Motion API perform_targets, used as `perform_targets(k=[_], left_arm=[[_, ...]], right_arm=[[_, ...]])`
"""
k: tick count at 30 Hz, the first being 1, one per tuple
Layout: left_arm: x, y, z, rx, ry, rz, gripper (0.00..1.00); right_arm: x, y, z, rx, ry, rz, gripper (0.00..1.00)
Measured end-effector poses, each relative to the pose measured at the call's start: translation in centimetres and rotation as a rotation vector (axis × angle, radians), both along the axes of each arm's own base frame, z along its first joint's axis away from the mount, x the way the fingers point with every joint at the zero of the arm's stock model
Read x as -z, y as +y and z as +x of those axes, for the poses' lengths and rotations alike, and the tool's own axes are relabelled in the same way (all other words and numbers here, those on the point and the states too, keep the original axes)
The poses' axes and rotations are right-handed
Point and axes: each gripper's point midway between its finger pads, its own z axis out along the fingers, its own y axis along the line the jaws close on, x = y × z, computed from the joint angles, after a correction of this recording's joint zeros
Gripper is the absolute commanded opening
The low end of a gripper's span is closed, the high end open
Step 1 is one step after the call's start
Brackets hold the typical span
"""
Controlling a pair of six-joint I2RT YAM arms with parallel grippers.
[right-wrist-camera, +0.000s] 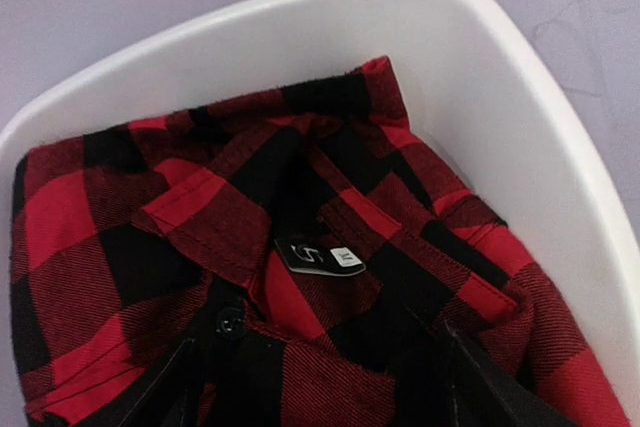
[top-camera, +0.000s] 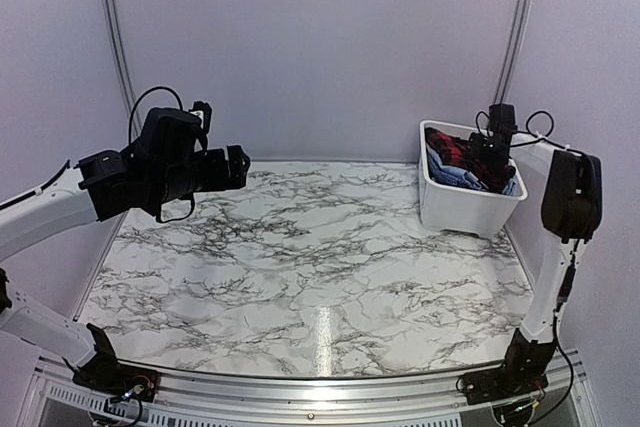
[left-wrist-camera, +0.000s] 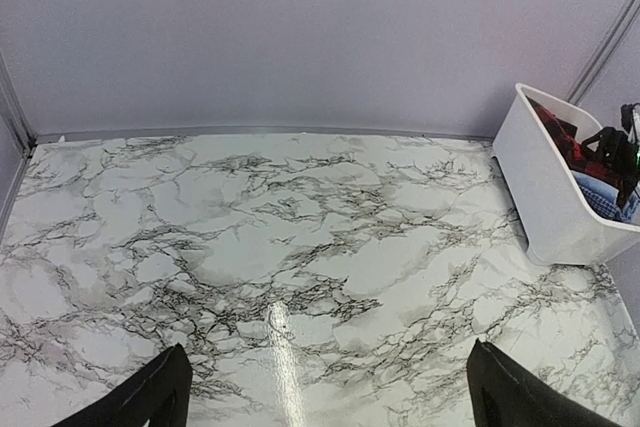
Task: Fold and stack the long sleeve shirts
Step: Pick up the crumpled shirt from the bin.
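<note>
The flannel shirt [right-wrist-camera: 140,237] carries a black-and-white collar label [right-wrist-camera: 318,258], writing unreadable.

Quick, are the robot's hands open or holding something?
Left gripper: open, empty.
Right gripper: open, down on the red-and-black shirt, not clamped yet.

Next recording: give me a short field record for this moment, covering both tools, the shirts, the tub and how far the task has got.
left tool: open, holding nothing, raised over the left side of the marble table
right tool: inside the white tub, jaws apart, fingertips down on the flannel shirt
flannel shirt: red-and-black check, crumpled on top in the tub, collar and label showing
light blue shirt: in the tub, partly under the flannel
progress: nothing folded or stacked yet
</note>
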Motion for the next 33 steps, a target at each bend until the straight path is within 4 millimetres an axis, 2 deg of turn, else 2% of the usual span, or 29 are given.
perform_targets(k=[2, 4, 7, 10, 13, 16, 19, 22, 26, 30, 33], left_arm=[[-0.1, 0.0, 0.0, 0.002, 0.001, 0.001, 0.99], [-0.2, -0.1, 0.0, 0.006, 0.003, -0.002, 0.99], [-0.2, -0.2, 0.0, 0.008, 0.004, -0.003, 0.99], [-0.1, -0.1, 0.0, 0.009, 0.008, -0.001, 0.99], [0.1, -0.1, -0.1, 0.011, 0.016, 0.004, 0.99], [0.2, -0.1, -0.1, 0.011, 0.020, 0.007, 0.99], [0.3, -0.1, -0.1, 0.011, 0.023, 0.010, 0.99], [0.6, -0.1, 0.0, 0.009, 0.028, 0.015, 0.99], [0.9, -0.4, 0.3, 0.009, 0.036, 0.023, 0.99], [0.7, -0.9, 0.6, 0.017, 0.039, 0.020, 0.99], [0.5, -1.1, 0.7, 0.020, 0.037, 0.015, 0.99]], right_arm=[[1.6, -0.2, 0.1, 0.009, 0.033, -0.001, 0.76], [3.0, -0.3, 0.0, 0.016, 0.066, -0.001, 0.69], [3.8, -0.2, 0.4, 0.015, 0.081, 0.007, 0.48], [3.6, 0.0, 1.0, 0.012, 0.071, 0.024, 0.19], [3.0, 0.2, 1.2, 0.004, 0.062, 0.038, 0.00], [1.9, 0.6, 1.5, -0.012, 0.047, 0.043, 0.00], [0.0, 1.0, 1.8, -0.024, 0.016, 0.035, 0.00], [-3.3, 2.0, 1.8, -0.041, -0.031, 0.009, 0.00], [-9.0, 4.2, 1.3, -0.071, -0.125, -0.036, 0.00], [-15.7, 7.7, -0.4, -0.131, -0.246, -0.069, 0.00], [-19.9, 9.7, -1.6, -0.176, -0.325, -0.084, 0.00]])
